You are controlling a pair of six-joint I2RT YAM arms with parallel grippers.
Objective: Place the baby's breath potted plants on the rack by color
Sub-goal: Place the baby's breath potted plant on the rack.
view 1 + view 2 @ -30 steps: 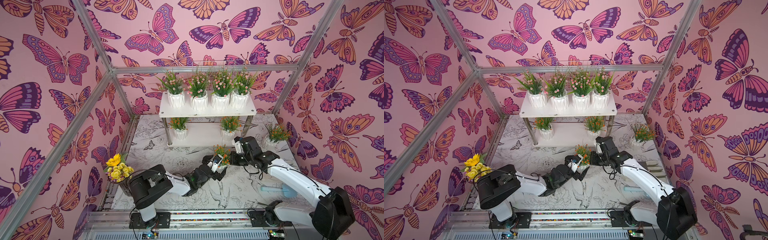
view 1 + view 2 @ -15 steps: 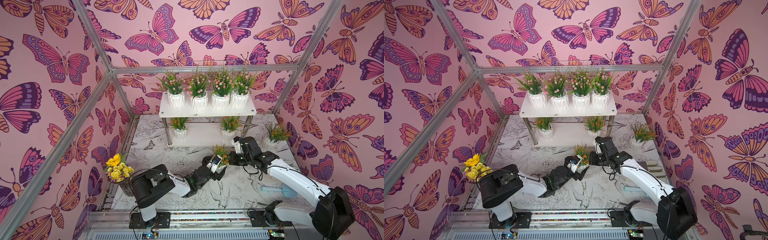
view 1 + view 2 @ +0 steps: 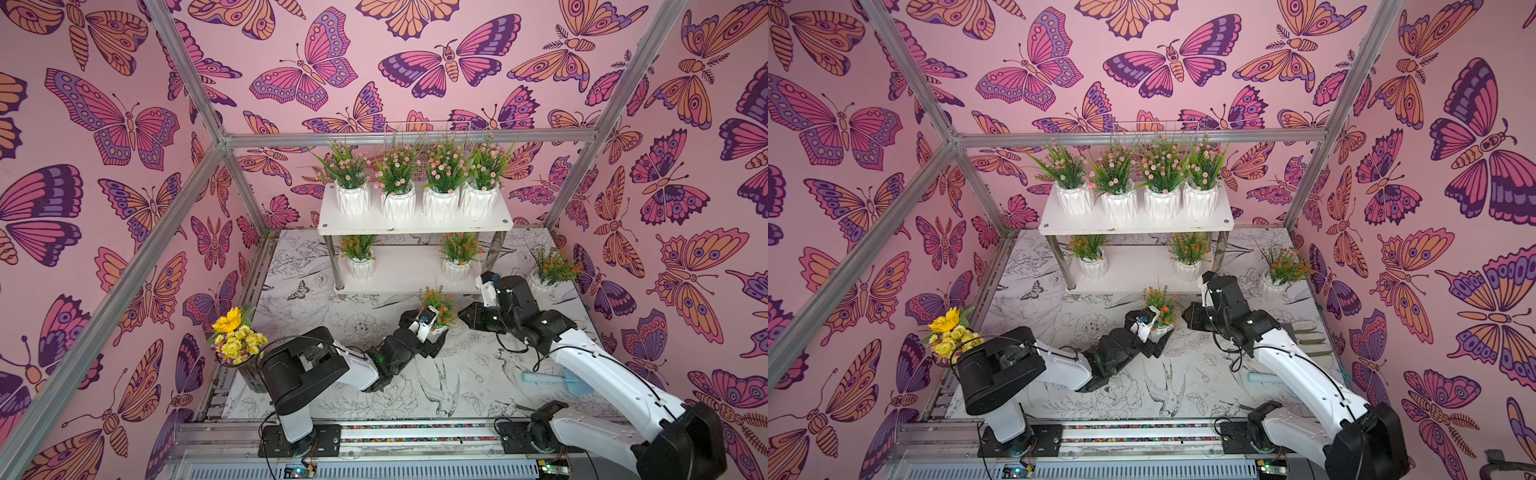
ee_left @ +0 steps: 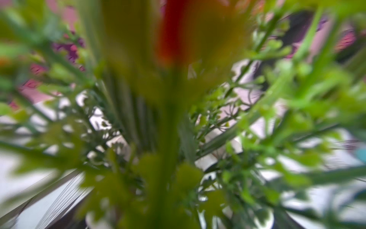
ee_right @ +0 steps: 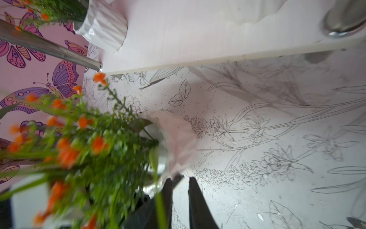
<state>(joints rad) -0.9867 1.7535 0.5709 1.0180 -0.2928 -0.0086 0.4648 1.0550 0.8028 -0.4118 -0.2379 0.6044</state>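
Left gripper [image 3: 434, 332] of mine is clamped on the white pot of an orange-flowered plant [image 3: 435, 300], just in front of the rack [image 3: 415, 226]. Whether the pot's base touches the table [image 3: 469, 374] I cannot tell. My left wrist view gives only blurred green stems and an orange smear, so neither my fingers nor the pot can be made out there.

My right gripper [image 5: 179, 180] sits just beside that pot. Its two dark fingers are parted by a narrow gap with only table showing between them, and they grip nothing. The plant is smeared by motion in that view.

Four pink-flowered plants [image 3: 395, 170] fill the rack's top shelf in a row. Two orange shelf plants [image 3: 357, 247] stand on the lower shelf [image 3: 407, 270], one toward each end, and the top board hides the back of that shelf. Another orange plant, the table plant [image 3: 555, 266], stands beside the rack near my right wrist. A pale blue tool [image 3: 540, 378] lies half covered by my right arm.
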